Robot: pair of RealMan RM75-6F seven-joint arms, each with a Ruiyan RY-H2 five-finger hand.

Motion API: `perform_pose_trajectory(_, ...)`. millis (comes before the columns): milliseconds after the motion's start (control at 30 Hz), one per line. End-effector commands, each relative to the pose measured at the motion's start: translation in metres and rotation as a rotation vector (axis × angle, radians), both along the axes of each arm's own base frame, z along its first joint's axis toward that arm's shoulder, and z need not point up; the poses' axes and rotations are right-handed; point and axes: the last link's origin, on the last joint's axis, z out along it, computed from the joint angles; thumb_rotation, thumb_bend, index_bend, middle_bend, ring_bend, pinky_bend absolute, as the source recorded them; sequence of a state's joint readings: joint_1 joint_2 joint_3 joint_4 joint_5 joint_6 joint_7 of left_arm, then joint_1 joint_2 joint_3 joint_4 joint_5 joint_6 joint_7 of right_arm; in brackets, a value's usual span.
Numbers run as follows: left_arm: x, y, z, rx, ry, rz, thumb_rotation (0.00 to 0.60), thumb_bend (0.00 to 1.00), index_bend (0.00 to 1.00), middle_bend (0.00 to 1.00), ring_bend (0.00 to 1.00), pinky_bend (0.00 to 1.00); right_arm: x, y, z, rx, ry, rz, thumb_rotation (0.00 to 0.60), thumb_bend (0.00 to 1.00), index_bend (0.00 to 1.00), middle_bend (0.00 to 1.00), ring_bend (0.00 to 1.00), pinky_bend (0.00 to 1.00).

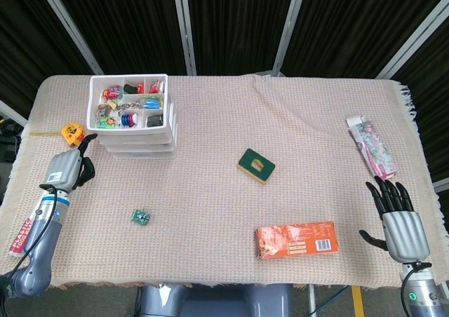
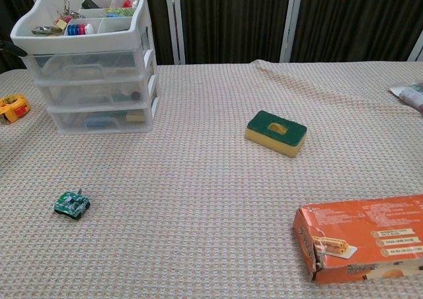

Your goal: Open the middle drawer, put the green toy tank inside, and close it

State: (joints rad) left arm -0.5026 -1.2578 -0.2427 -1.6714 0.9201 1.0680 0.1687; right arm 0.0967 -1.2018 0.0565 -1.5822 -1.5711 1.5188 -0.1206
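Nearest us, an orange carton (image 1: 296,240) lies flat by the front edge of the table (image 1: 210,212), which is draped in a beige, waffle-woven cloth with a fringe at its right edge. Our right hand (image 1: 400,222) hovers over the front right corner, palm down, fingers spread and holding nothing. The tank (image 1: 141,217), small and green, sits on bare cloth front left, well apart from everything else. Our left hand (image 1: 64,170) is at the left edge; its fingers look curled in with nothing in them. In the middle lies a sponge (image 1: 255,165), green on top and yellow below. Beyond the left hand are a yellow tape measure (image 1: 71,131) and the white plastic drawer unit (image 2: 92,71); its clear middle drawer (image 2: 92,87) is closed, its top tray full of trinkets. A floral packet (image 1: 372,147) lies far right.
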Motion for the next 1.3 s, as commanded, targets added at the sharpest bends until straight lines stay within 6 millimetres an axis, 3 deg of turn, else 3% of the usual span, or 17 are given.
perform_pose_trajectory(33,0.002,-0.001,0.002,-0.003,-0.010,-0.002,0.600,1.00,0.44,0.92,0.88,0.72,0.000,0.000,0.000,0.000,0.000,0.000,0.600,0.00,0.08,0.00,0.00,0.00)
perform_pose_trajectory(200,0.005,-0.003,0.008,0.001,-0.022,-0.013,0.600,1.00,0.55,0.92,0.88,0.72,0.000,0.000,0.000,-0.001,0.001,0.000,0.600,0.00,0.08,0.00,0.00,0.00)
perform_pose_trajectory(500,0.015,0.000,0.019,0.017,-0.039,-0.036,0.600,1.00,0.66,0.92,0.88,0.72,0.000,0.000,0.000,-0.002,0.001,0.001,0.600,0.00,0.08,0.00,0.00,0.00)
perform_pose_trajectory(800,0.019,0.000,0.023,0.010,-0.049,-0.034,0.600,1.00,0.69,0.92,0.88,0.72,0.000,0.000,0.000,-0.002,0.000,0.002,0.600,0.00,0.08,0.00,0.00,0.00)
perform_pose_trajectory(933,0.022,-0.002,0.026,0.008,-0.059,-0.041,0.600,1.00,0.63,0.92,0.88,0.72,0.000,0.000,0.000,-0.002,0.000,0.001,0.600,0.00,0.08,0.00,0.00,0.00)
perform_pose_trajectory(1000,0.023,-0.003,0.027,0.013,-0.065,-0.047,0.600,1.00,0.48,0.92,0.88,0.72,0.000,0.000,0.000,-0.002,0.000,0.000,0.600,0.00,0.08,0.00,0.00,0.00)
perform_pose_trajectory(1100,0.024,-0.004,0.028,0.015,-0.060,-0.060,0.600,1.00,0.36,0.92,0.88,0.72,0.000,0.000,0.000,-0.001,0.000,0.000,0.600,0.00,0.08,0.00,0.00,0.00)
perform_pose_trajectory(1300,0.026,-0.005,0.028,0.011,-0.063,-0.064,0.600,1.00,0.40,0.92,0.88,0.72,0.000,0.000,0.000,-0.001,0.000,-0.001,0.600,0.00,0.08,0.00,0.00,0.00)
